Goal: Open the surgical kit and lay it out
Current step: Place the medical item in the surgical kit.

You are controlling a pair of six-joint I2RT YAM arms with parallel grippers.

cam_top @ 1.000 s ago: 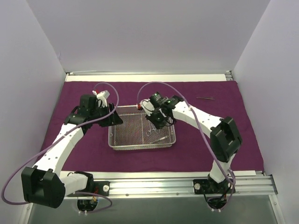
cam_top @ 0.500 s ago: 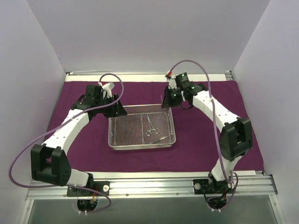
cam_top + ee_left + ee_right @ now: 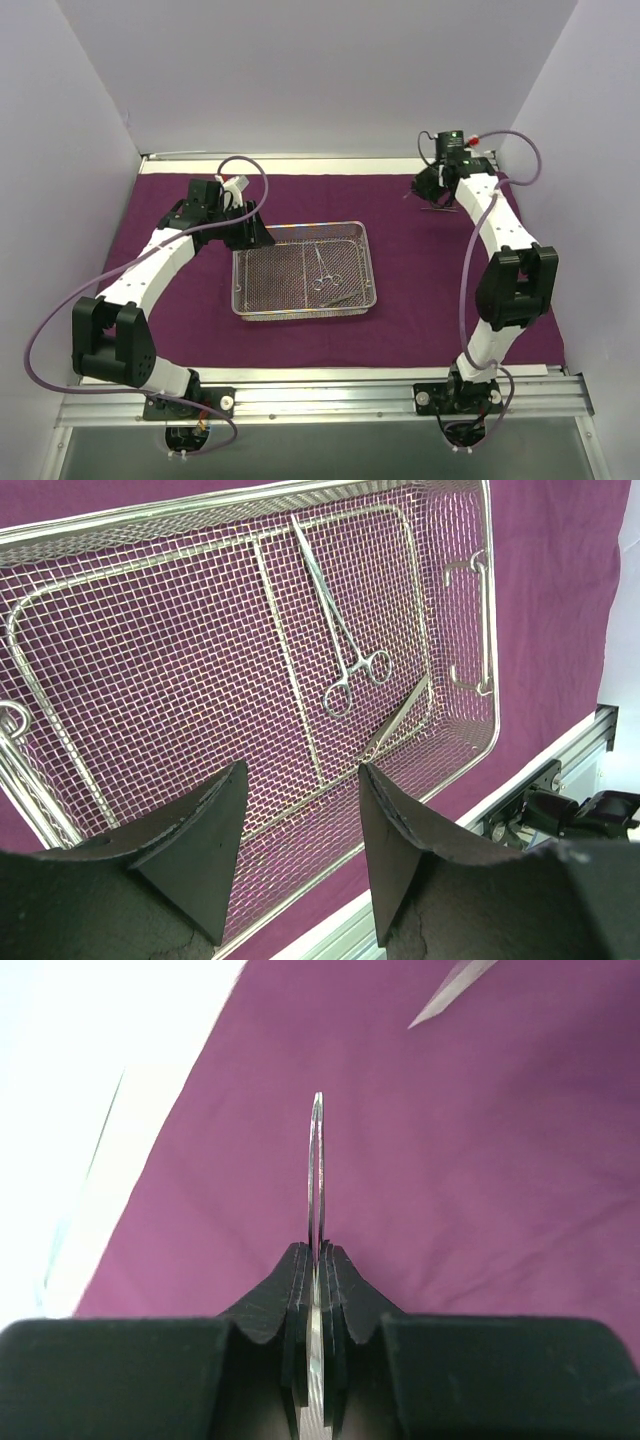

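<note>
Left gripper (image 3: 300, 770) gapes; right gripper (image 3: 318, 1252) pinches a thin instrument (image 3: 316, 1160).

No text, labels, brands or numbers legible, none on the wire-mesh tray (image 3: 275, 282), none on the purple cloth (image 3: 420, 300)

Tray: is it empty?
No, a scissor-like tool and a thinner metal tool lie in the tray.
</note>
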